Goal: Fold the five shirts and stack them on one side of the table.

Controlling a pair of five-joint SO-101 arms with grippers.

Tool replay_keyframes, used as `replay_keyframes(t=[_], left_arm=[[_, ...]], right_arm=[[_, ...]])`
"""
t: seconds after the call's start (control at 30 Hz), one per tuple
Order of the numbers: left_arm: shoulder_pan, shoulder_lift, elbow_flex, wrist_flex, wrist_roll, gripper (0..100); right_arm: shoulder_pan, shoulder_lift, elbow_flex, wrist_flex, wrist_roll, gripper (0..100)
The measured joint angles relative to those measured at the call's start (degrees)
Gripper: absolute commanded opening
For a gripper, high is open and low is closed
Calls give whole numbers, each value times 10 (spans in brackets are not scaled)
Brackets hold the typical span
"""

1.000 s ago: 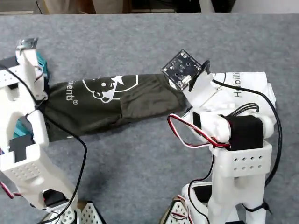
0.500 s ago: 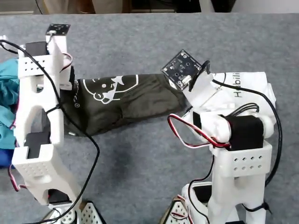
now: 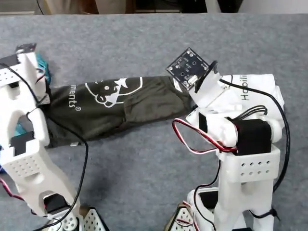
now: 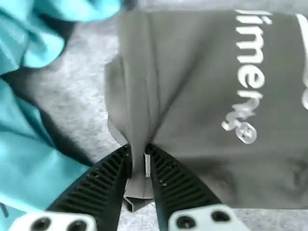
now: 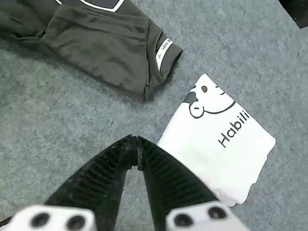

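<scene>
My high cam looks down at a slant on the table (image 3: 144, 38), mid-range. L wrist cam sits v. close on the dark shirt (image 4: 202, 96) edge; R wrist cam looks down from farther up. High + R share dark shirt, white shirt (image 5: 216, 159).

In the high view the right arm (image 3: 245, 144) covered much of the white shirt (image 3: 264, 86). The left arm (image 3: 24, 134) hid one end of the dark shirt (image 3: 120, 103) and most of the teal shirt (image 3: 43, 65). The dark shirt's print was cut off at the left wrist view's edge.
</scene>
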Motion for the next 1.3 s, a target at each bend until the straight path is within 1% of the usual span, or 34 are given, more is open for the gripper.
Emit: replay_keyframes(t=[0.07,0.1,0.2,0.27,0.57,0.7,0.8,1.0,1.1,1.17,1.23,1.3], left_arm=[[-8,5,0,0,0,33],[-11,5,0,0,0,58],[-11,5,4,0,0,172],[-12,5,4,0,0,222],[-30,5,4,0,-2,224],[-58,5,4,0,-2,224],[-76,16,27,-11,-3,224],[-53,79,98,-97,-11,210],[-48,95,85,-100,26,206],[-48,108,69,-89,40,205],[-45,124,57,-81,45,165],[-35,137,47,-71,46,98]], right_arm=[[0,0,0,-1,0,3],[0,0,0,-1,0,3],[0,0,0,-2,0,3],[0,0,0,-2,0,3],[0,0,0,-2,0,3],[0,0,0,-2,0,3],[0,0,0,-2,0,3],[0,0,0,-2,0,3],[0,0,0,-2,0,3],[0,0,0,-2,0,3],[0,0,0,-2,0,3],[0,0,0,-2,0,3]])
